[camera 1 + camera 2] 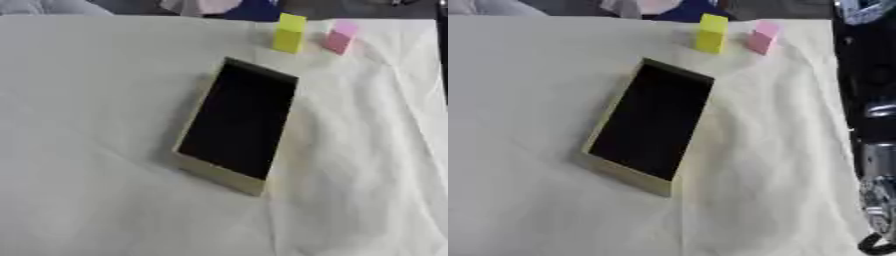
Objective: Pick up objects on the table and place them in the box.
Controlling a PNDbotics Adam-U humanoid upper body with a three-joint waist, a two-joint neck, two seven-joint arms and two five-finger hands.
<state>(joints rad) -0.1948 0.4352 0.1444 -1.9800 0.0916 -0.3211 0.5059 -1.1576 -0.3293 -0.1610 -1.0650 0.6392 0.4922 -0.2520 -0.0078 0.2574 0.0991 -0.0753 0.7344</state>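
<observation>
so, two blocks waiting at the far edge, box open in the middle

nothing was in hand at that moment; the box (234,125) lay open near the middle of the table (79,100), long axis running away from me and tilted a little to the right, its dark inside showing nothing that i could make out; i judged it sat there so that either arm could drop a piece into it from above.

the yellow block (289,34) stood upright near the far edge, and the pink block (339,36) stood just beside it on its right, leaning slightly, the two apart by a small gap; both were beyond the far end of the box and well apart from it; that gap mattered, i thought, because fingers closing on one could knock the other over on the wrinkled white cloth (367,150).

my left hand showed in neither view; of the right side i saw only a dark arm with silver joints (877,165) hanging down the right edge of the right eye view, off the table; whether that hand was wide or curled i could not tell.

i took the task as not yet begun; the pink block looked the nearer reach for the right arm, coming in from the side so the yellow one stayed clear.
</observation>
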